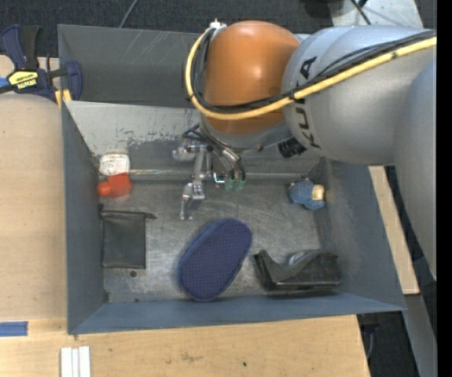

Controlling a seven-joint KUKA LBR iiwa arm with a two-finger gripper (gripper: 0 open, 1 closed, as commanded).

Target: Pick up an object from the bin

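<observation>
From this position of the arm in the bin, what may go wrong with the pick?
1. The gripper hangs over a bare part of the floor of the grey metal bin; going straight down would probably catch nothing.
2. The blue oval mesh pad lies flat, so it may slip out.
3. The small red and white piece lies near the left wall; reaching for it risks a knock.

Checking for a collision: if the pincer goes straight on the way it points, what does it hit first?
The pincer would probably meet bare bin floor, beside the blue oval pad; depth is unclear.
</observation>
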